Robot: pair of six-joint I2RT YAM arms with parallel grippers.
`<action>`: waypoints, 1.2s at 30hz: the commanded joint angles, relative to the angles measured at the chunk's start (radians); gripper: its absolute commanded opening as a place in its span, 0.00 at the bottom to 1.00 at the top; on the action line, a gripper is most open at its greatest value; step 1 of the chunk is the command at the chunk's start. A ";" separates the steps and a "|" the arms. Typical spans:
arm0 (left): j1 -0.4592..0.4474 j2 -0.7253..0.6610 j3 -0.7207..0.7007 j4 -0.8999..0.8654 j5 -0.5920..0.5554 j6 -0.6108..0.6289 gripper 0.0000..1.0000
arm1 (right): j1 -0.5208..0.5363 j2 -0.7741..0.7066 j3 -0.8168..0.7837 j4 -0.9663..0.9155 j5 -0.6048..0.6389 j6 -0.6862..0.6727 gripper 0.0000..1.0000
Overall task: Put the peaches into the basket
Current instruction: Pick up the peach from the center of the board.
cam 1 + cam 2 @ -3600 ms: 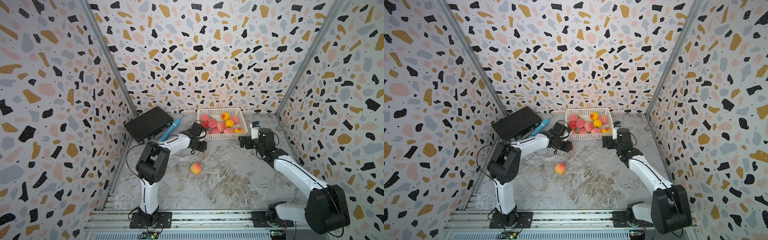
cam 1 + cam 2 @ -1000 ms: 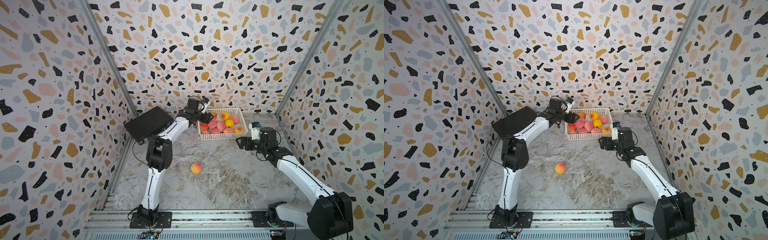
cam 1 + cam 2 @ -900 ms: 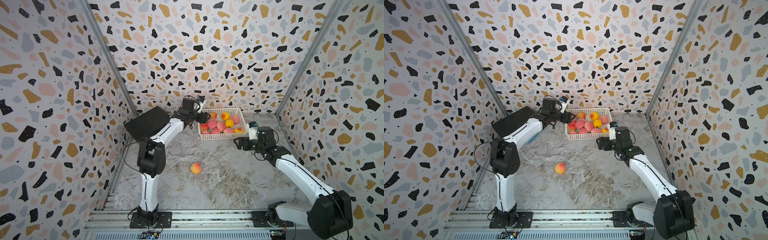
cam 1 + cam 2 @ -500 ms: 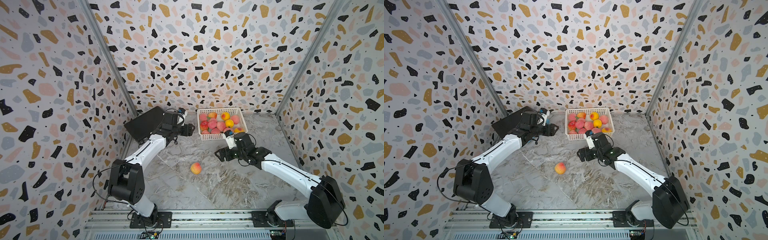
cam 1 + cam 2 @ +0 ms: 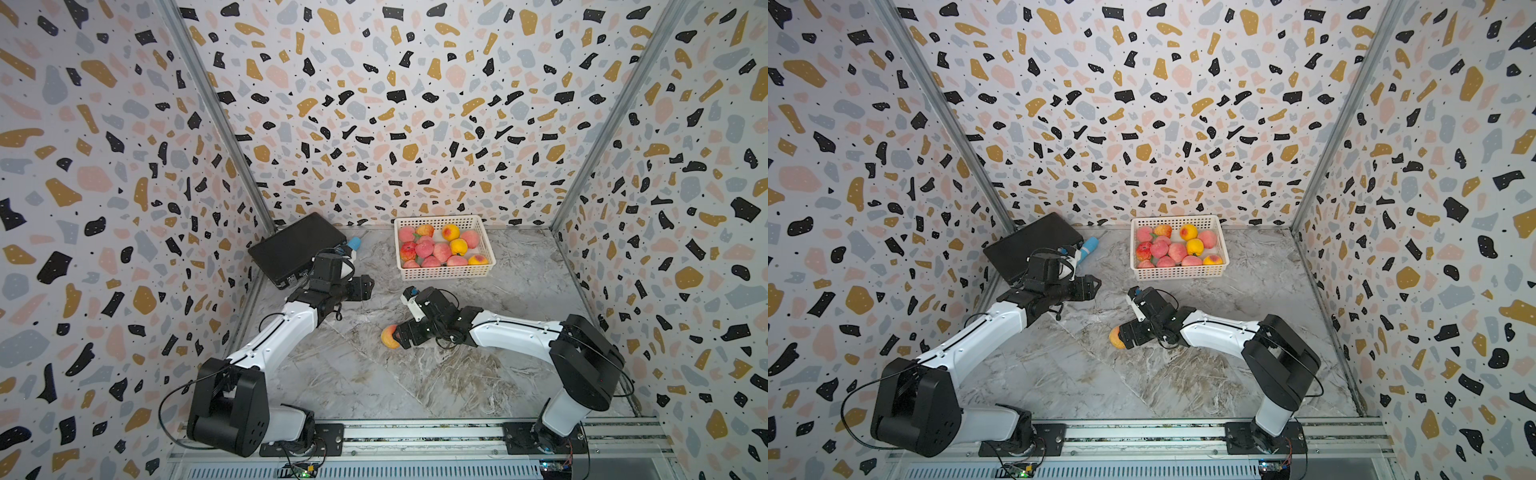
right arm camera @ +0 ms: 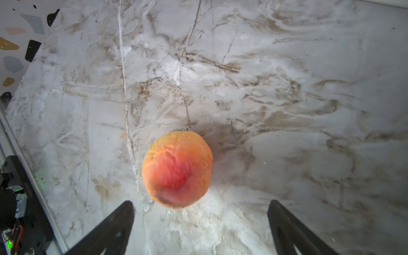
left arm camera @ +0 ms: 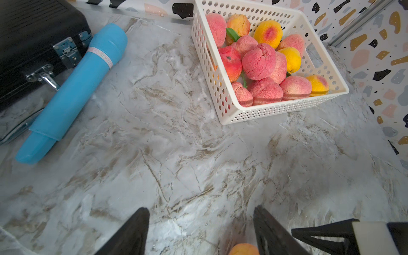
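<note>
Right wrist view: right gripper, jaws apart, now faces the last loose peach; left gripper, also apart, has left the basket.

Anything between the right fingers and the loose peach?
Nothing: in the right wrist view, only bare marble table lies between the peach and the open fingers of the right gripper.

A blue cylinder lies beside a black case on the marble tabletop.
</note>
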State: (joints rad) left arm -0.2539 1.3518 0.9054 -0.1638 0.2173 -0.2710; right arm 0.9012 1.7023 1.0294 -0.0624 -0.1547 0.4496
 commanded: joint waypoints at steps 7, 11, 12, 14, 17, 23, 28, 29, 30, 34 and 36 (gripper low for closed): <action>0.037 -0.019 -0.043 0.043 -0.003 -0.002 0.76 | 0.028 0.110 0.125 0.052 -0.035 0.043 0.94; 0.050 -0.024 -0.058 0.053 -0.001 -0.001 0.76 | 0.042 0.137 0.146 0.029 -0.027 0.047 0.91; 0.052 -0.024 -0.062 0.056 0.000 -0.001 0.76 | 0.045 0.143 0.146 0.029 -0.030 0.047 0.91; 0.057 -0.024 -0.067 0.062 0.003 -0.001 0.76 | 0.053 0.153 0.151 -0.013 -0.027 0.050 0.90; 0.062 -0.019 -0.073 0.072 0.011 -0.006 0.76 | 0.063 0.170 0.163 -0.035 -0.014 0.051 0.87; 0.066 -0.031 -0.092 0.086 0.017 -0.012 0.76 | 0.064 0.173 0.184 -0.068 0.010 0.033 0.74; 0.069 -0.025 -0.099 0.093 0.033 -0.017 0.76 | 0.062 0.108 0.205 -0.146 0.059 -0.018 0.62; 0.068 -0.025 -0.102 0.099 0.040 -0.021 0.76 | 0.061 0.082 0.208 -0.166 0.075 -0.033 0.61; 0.068 -0.023 -0.106 0.104 0.047 -0.025 0.76 | 0.059 0.061 0.210 -0.185 0.090 -0.050 0.61; 0.067 -0.031 -0.120 0.120 0.073 -0.040 0.75 | 0.003 -0.029 0.238 -0.262 0.156 -0.130 0.59; 0.068 -0.037 -0.135 0.136 0.088 -0.050 0.75 | -0.047 -0.049 0.267 -0.291 0.178 -0.180 0.60</action>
State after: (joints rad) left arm -0.1909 1.3426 0.7933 -0.0784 0.2672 -0.3012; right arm 0.9134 1.7210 1.2259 -0.2817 -0.0490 0.3565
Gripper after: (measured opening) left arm 0.755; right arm 0.614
